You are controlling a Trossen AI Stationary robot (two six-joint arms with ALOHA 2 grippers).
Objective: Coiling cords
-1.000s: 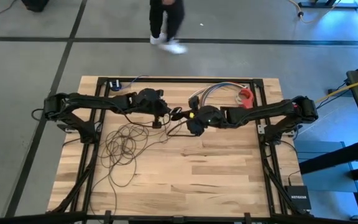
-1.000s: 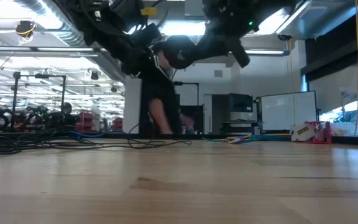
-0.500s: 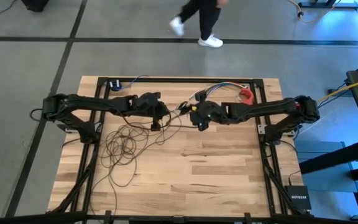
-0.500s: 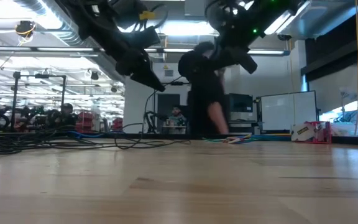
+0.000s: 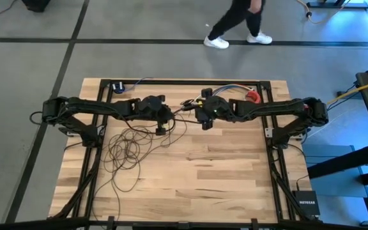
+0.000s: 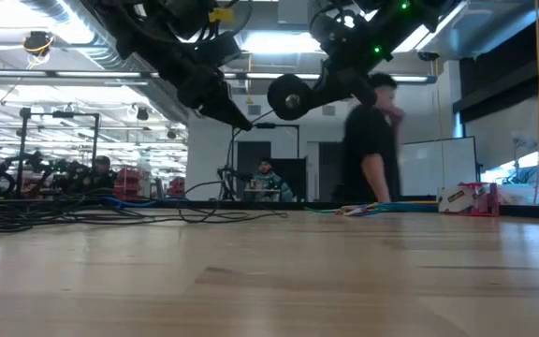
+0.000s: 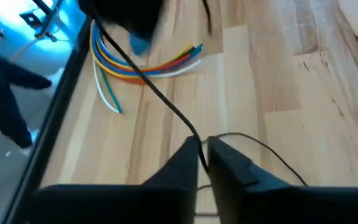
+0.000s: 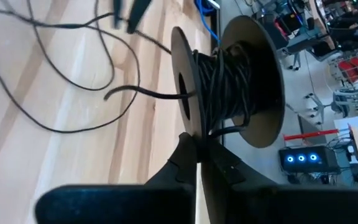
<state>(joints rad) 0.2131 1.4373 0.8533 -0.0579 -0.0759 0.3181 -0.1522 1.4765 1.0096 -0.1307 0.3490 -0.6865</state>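
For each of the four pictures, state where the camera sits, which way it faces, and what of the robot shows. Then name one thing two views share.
High: above, facing down on the table, both arms.
Low: at tabletop height, facing the room; arms overhead.
Left wrist: on the left arm; left gripper is opening around the cord.
Right wrist: on the right arm; right gripper clamps the spool.
Shared: the spool, also in low.

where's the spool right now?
In the high view the spool hangs above the table's far-middle, clamped in the right gripper, beside the multicoloured wires; the left gripper faces it, opening around the cord.
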